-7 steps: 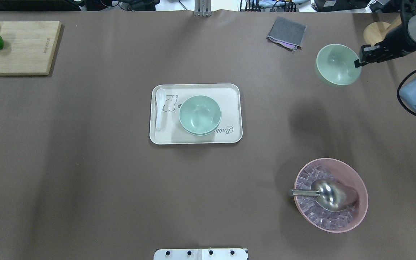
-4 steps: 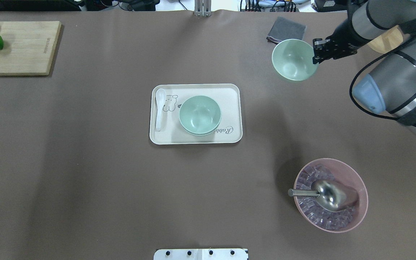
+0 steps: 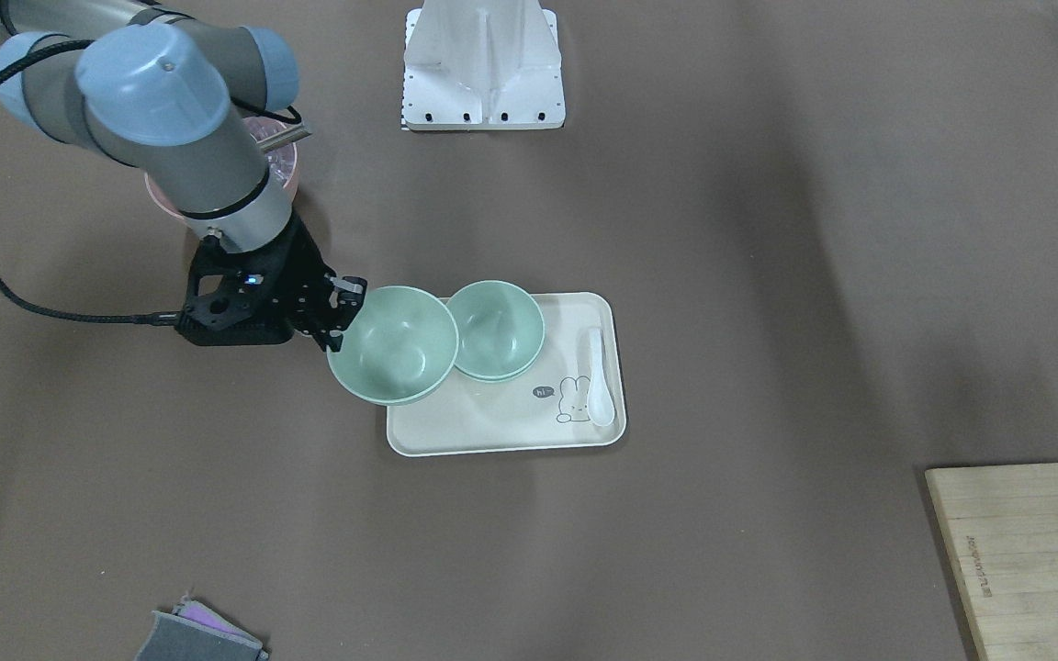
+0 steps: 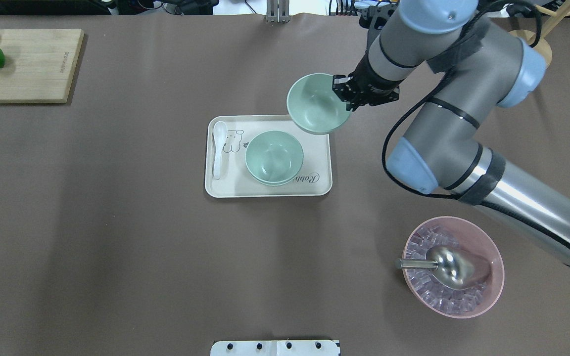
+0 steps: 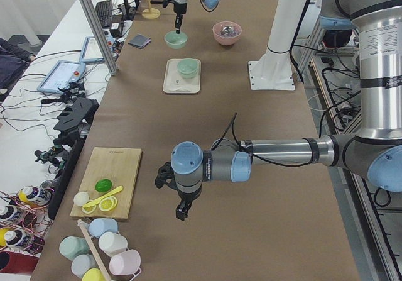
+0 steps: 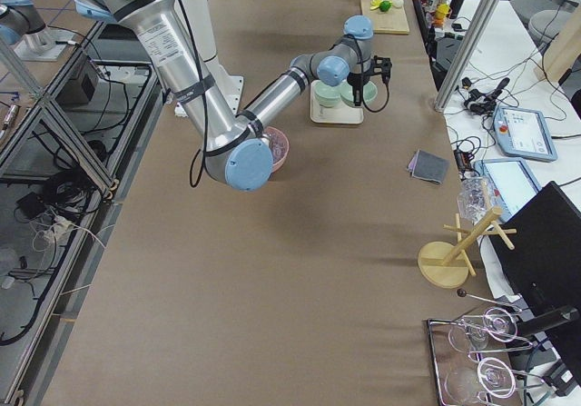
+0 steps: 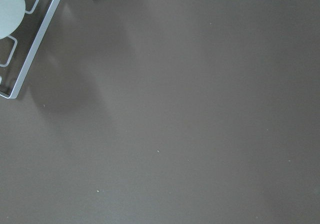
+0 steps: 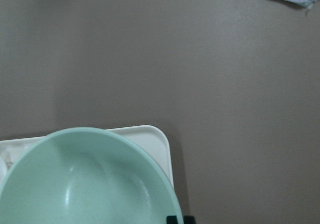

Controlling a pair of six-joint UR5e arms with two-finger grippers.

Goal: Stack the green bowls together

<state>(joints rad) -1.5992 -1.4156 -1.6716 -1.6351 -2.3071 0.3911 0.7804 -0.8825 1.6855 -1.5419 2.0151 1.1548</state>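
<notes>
My right gripper (image 4: 344,95) is shut on the rim of one pale green bowl (image 4: 316,105) and holds it in the air over the far right corner of the cream tray (image 4: 225,190). Two more green bowls (image 4: 274,157) sit nested on that tray. In the front-facing view the held bowl (image 3: 391,347) hangs beside the nested pair (image 3: 495,329) and overlaps the tray's edge. The right wrist view shows the held bowl (image 8: 85,184) above the tray corner (image 8: 150,136). My left gripper (image 5: 182,213) shows only in the exterior left view, high over bare table; I cannot tell if it is open.
A white spoon (image 4: 219,148) lies on the tray's left side. A pink bowl (image 4: 493,277) with ice and a metal scoop (image 4: 443,264) stands near right. A cutting board (image 4: 32,64) with fruit is far left. A grey cloth (image 3: 198,638) lies far right.
My right arm has carried the green bowl leftward from the table's far right side to above the tray's far right corner. The nested bowls have not moved.
</notes>
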